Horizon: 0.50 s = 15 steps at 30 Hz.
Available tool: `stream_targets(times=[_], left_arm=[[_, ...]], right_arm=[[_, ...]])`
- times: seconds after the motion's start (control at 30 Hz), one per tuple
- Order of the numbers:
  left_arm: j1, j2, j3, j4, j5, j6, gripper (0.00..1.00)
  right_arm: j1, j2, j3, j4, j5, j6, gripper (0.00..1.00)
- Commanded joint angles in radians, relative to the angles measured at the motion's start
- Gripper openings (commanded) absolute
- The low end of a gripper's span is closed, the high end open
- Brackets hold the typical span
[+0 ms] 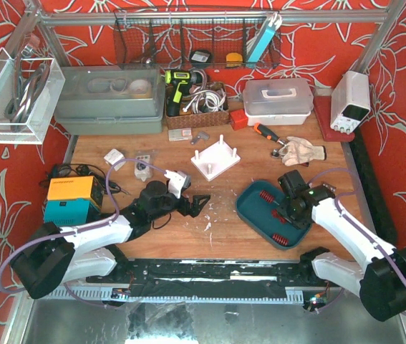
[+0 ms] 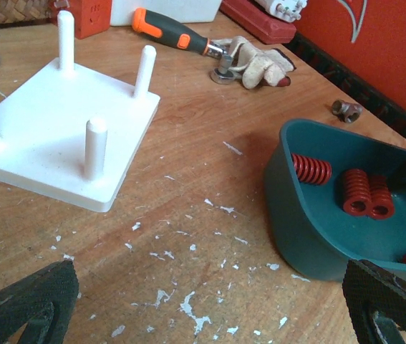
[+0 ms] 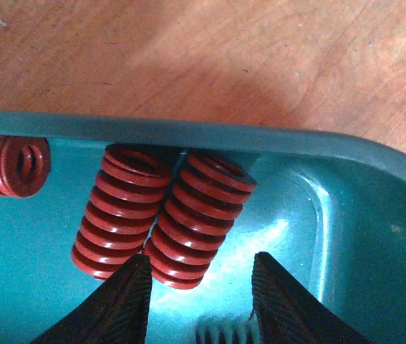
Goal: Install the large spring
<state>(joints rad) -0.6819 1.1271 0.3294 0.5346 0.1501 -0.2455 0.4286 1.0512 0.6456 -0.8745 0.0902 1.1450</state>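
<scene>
Two large red springs [image 3: 124, 211] [image 3: 201, 215] lie side by side against the wall of the teal tray [image 3: 188, 132], with a third spring [image 3: 9, 166] to their left. My right gripper [image 3: 201, 283] is open inside the tray [image 1: 249, 209], its fingertips just short of the springs' near ends. The white base plate [image 1: 215, 159] with four upright pegs stands on the table; it also shows in the left wrist view [image 2: 59, 136]. My left gripper [image 1: 192, 204] is open and empty, low over the wood between the plate and the tray [image 2: 317, 229].
A screwdriver [image 1: 267, 133] and a glove [image 1: 304, 150] lie behind the tray. An orange and teal box [image 1: 70, 199] sits at the left. A grey bin [image 1: 109, 100], a basket [image 1: 197, 104], a clear box [image 1: 278, 97] and a power supply [image 1: 351, 100] line the back.
</scene>
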Motion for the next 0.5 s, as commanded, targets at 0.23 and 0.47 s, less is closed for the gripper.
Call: stream_targets(times=[0.23,0.47], left_arm=[[-0.016,0.01,0.04,-0.007,-0.024,0.017,1.0],[-0.019,0.007,0.04,-0.007,-0.027,0.017,1.0]], right_arm=[[0.009,-0.015,-0.057,0.054,0.008,0.082,0.43],[0.01,0.059,-0.072,0.114,-0.02,0.081,0.42]])
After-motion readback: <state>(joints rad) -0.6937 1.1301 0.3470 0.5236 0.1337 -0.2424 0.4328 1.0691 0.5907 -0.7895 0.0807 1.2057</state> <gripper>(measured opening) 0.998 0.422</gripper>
